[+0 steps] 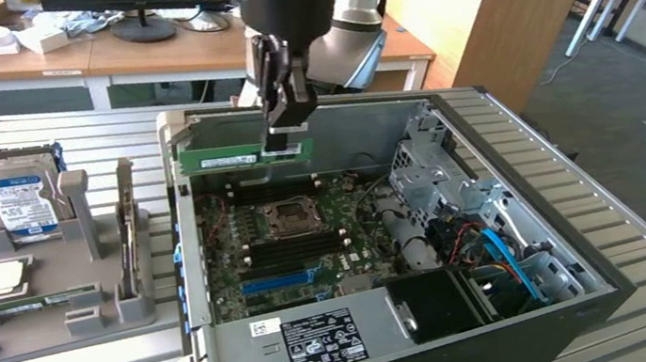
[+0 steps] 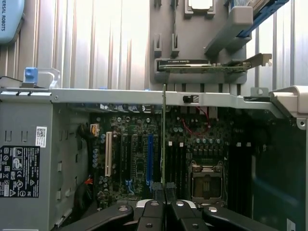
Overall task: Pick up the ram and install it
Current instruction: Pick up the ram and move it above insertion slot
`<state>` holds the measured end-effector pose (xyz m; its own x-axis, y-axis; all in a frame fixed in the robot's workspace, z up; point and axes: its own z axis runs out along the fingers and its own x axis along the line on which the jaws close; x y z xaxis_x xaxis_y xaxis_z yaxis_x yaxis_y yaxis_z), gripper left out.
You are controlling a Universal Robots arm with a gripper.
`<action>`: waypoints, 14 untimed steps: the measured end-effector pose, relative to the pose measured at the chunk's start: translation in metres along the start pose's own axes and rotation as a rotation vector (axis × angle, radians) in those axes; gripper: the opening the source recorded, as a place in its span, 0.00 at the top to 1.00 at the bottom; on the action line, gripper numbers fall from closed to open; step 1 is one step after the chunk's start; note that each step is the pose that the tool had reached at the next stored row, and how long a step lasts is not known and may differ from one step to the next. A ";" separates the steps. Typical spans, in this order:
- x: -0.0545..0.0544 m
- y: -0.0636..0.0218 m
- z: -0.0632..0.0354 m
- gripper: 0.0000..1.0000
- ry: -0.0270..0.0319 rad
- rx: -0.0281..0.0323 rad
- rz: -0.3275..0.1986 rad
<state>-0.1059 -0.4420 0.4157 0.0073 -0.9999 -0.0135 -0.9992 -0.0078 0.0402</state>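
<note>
My gripper [image 1: 283, 141] hangs over the open computer case [image 1: 585, 239], shut on the ram [image 1: 241, 155], a long green stick held level with its white sticker showing. It floats above the far end of the motherboard [image 1: 292, 233], apart from the black memory slots [image 1: 292, 248] beside the CPU socket [image 1: 283, 213]. In the wrist view the ram [image 2: 163, 139] appears edge-on between the fingertips [image 2: 156, 188], lined up along the black slots [image 2: 175, 163] on the board below. A second green stick [image 1: 30, 303] lies on the grey holder tray [image 1: 60, 337].
The tray on the exterior view's left also carries a hard drive [image 1: 15, 200], a silver CPU chip [image 1: 1, 276] and an upright expansion card [image 1: 128, 229]. The case's metal walls, the drive cage [image 1: 430, 171] and the power supply [image 1: 307, 340] ring the board.
</note>
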 end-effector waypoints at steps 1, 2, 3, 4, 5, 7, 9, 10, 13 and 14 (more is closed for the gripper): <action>0.000 -0.0019 -0.0001 0.89 -0.0001 0.0000 0.000; 0.000 -0.0039 -0.0001 0.89 0.0000 -0.0001 0.000; 0.000 -0.0058 -0.0002 0.89 0.0000 -0.0001 0.000; 0.000 -0.0076 -0.0003 0.89 0.0000 -0.0002 0.000; 0.000 -0.0095 -0.0004 0.89 0.0000 -0.0003 0.000; 0.000 -0.0133 -0.0005 0.89 -0.0001 -0.0004 0.000; 0.000 -0.0169 -0.0007 0.89 0.0000 -0.0004 0.000; 0.000 -0.0190 -0.0008 0.89 0.0000 -0.0004 0.000; 0.000 -0.0261 -0.0010 0.89 -0.0003 -0.0004 0.000; 0.000 -0.0290 -0.0012 0.89 -0.0004 -0.0004 -0.001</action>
<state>-0.0769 -0.4420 0.4157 0.0079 -0.9999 -0.0140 -0.9991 -0.0085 0.0406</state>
